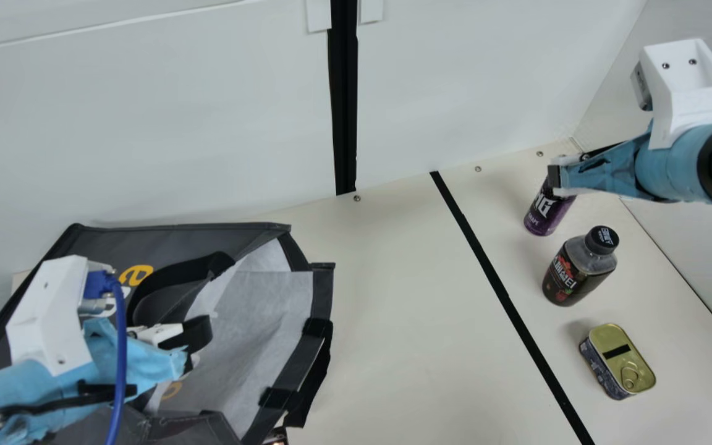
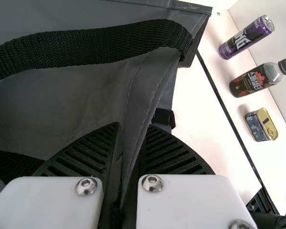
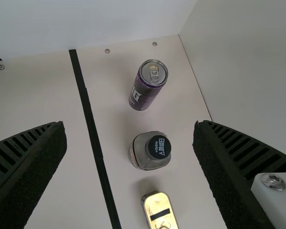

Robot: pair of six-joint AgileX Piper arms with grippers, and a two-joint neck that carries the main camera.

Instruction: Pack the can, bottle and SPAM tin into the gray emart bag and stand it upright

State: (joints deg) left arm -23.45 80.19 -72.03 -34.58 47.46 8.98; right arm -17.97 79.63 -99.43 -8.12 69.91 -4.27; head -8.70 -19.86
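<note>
1. L gripper (image 1: 190, 349), main view: at the bag's mouth. L wrist view: ribbed fingers (image 2: 86, 152) closed w/ a fold of gray fabric pinched btwn them.
2. R gripper (image 1: 557, 175), main view: over the R side of the table (image 1: 405, 309), above the can's upper end. R wrist view: fingers (image 3: 31, 167) spread wide, can & bottle well below, seen btwn them.
3. Gray emart bag (image 1: 177, 244): L side of table, not upright; mouth turned twd table ctr., pale lining (image 1: 257, 315) exposed. Black handle (image 2: 95, 45) loops over gray fabric, nr L gripper's fingers.
4. Can (image 1: 544, 216): purple, upright, outside bag, far R area, nearest back wall (image 1: 486, 74) of the three items.
5. Bottle (image 1: 572, 278): dark contents, black cap on, upright, btwn can & tin, apart from both.
6. SPAM tin (image 1: 622, 358): on table, gold lid w/ pull ring facing up; farthest of the three from back wall.
7. Black line (image 1: 504, 296): runs along table btwn bag & items; all 3 items on its R side.
</note>
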